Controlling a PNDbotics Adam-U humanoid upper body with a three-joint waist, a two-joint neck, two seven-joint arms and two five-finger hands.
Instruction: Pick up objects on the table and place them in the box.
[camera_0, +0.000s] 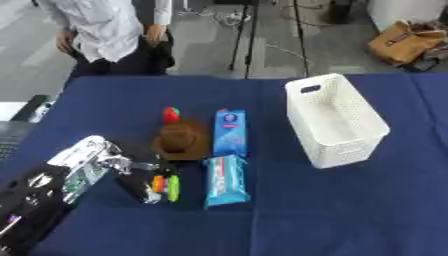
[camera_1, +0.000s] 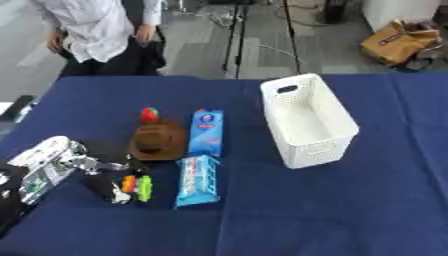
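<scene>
My left hand (camera_0: 131, 182) comes in from the lower left, its silver back up, and sits right against a small orange and green thing (camera_0: 168, 187) on the blue table (camera_0: 350, 210). It is not holding that thing. Just beyond lie a brown hat (camera_0: 182, 141) and a small red and green object (camera_0: 171, 114). To the hat's right lies a blue carton (camera_0: 230, 132), with a blue packet (camera_0: 227, 181) below it. The white perforated box (camera_1: 308, 120) stands at the right, nothing inside it. My right hand shows in neither view.
A person in a white shirt (camera_0: 105, 30) stands past the table's far left edge, touching nothing on it. A brown bag (camera_0: 404, 42) lies on the floor at the far right. The blue cloth stretches bare in front of and to the right of the box.
</scene>
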